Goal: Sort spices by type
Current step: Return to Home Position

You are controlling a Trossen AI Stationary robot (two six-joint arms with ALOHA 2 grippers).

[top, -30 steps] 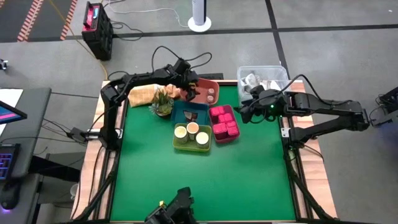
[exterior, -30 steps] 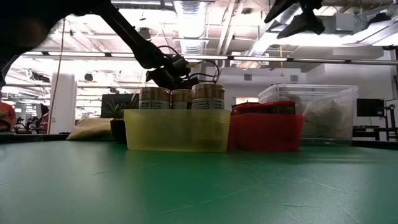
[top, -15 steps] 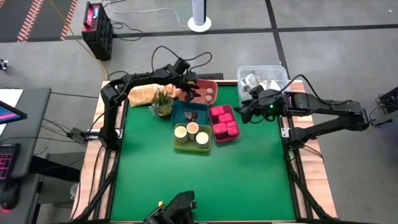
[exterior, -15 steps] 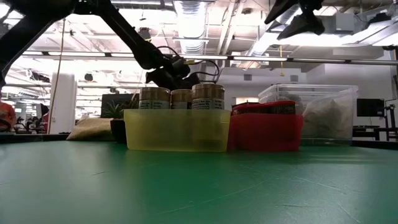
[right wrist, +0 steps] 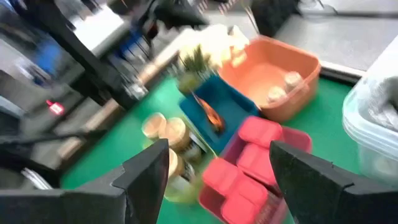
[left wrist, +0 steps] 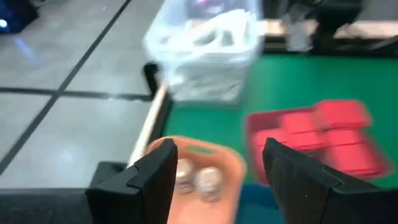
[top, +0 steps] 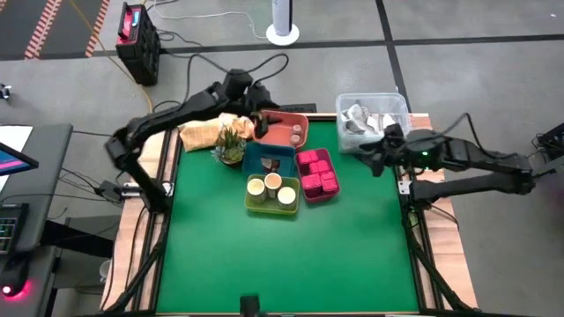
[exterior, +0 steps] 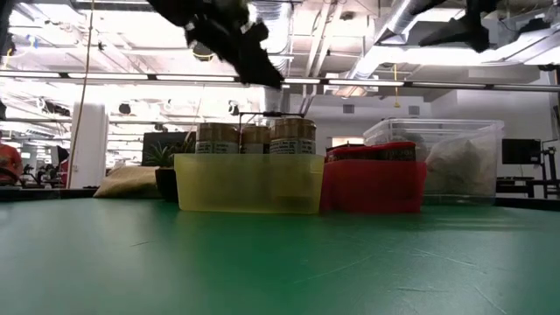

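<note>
**A:** Both arms hang over the far half of the table with nothing in them. The left gripper (left wrist: 217,152) has its jaws spread above the orange bin (top: 284,132). The right gripper (right wrist: 219,149) is spread too, at the right edge just beside the clear tub (top: 374,113).

**B:** The spices look sorted to us. Three tan jars (top: 271,187) stand in the yellow tray (exterior: 245,185), with magenta blocks (top: 319,171) in the red tray (exterior: 372,188) touching its right side. Two small bottles (left wrist: 198,179) are in the orange bin, and an orange pack (right wrist: 210,114) lies in the blue bin (top: 256,154) between the orange bin and the yellow tray.

**A:** So our worry is the trip home. The left wrist sits high over the plant (top: 231,145) and the orange bin. A low swing could drag the bin or tip the plant.

**B:** On the right we'd watch the tub's rim. If a finger clips it, the tub could slide into the red tray and jostle the blocks. We'd lift first, then swing.
</note>
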